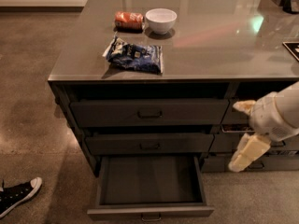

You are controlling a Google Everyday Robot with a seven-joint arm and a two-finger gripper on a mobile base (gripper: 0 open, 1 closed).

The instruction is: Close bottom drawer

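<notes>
The bottom drawer is the lowest of the wide dark grey three-drawer stack. It stands pulled far out, showing its plain dark empty interior. Its small handle is at the centre of the flat front, at the bottom edge of the view. The two wide drawers above it are pushed in. My gripper, cream-coloured on a white arm, hangs at the right. It is in front of the narrower neighbouring drawers, just right of the open drawer's right side and apart from it.
On the grey countertop lie a blue snack bag, an orange-red can and a white bowl. A black-and-white sneaker lies on the floor at the lower left. The narrower drawer stack is behind my gripper.
</notes>
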